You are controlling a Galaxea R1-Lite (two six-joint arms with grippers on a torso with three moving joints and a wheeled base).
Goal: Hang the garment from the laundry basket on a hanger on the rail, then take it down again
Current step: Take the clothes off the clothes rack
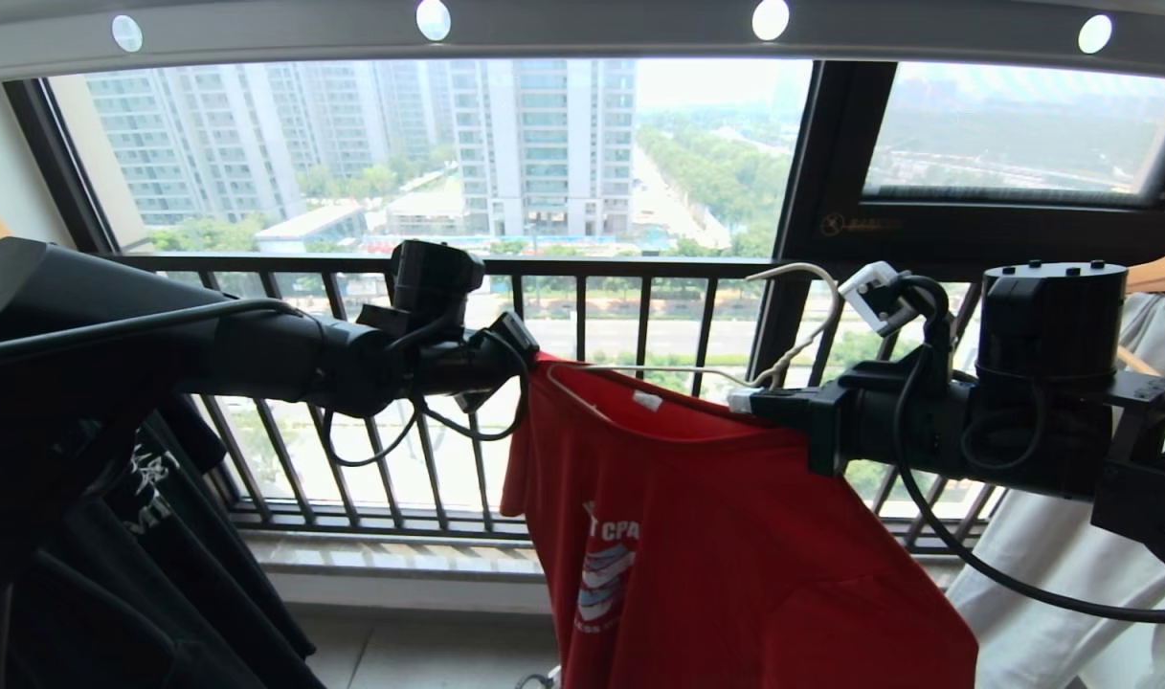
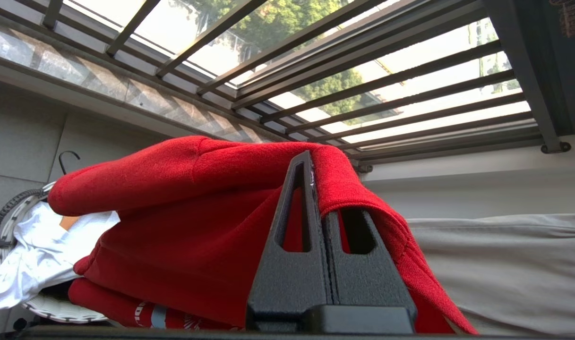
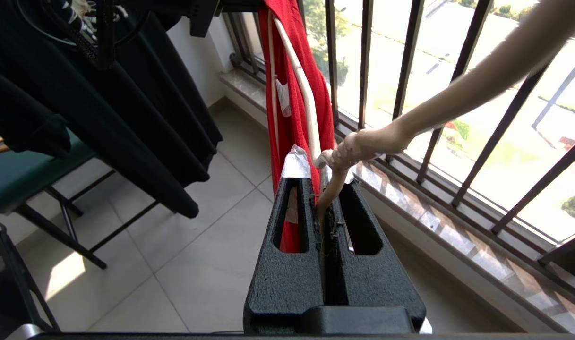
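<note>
Below, white cloth (image 2: 37, 255) in the laundry basket (image 2: 6, 212); left end effector (image 2: 313, 163) on garment (image 2: 183, 212), right end effector (image 3: 322, 170) on hanger (image 3: 306, 94).

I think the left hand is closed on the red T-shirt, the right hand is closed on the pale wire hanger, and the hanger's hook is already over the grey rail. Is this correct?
Not fully. The hook of the hanger is not over the rail; the head view shows it free, well below. The rest holds: left hand closed on the red T-shirt, right hand closed on the hanger.
</note>
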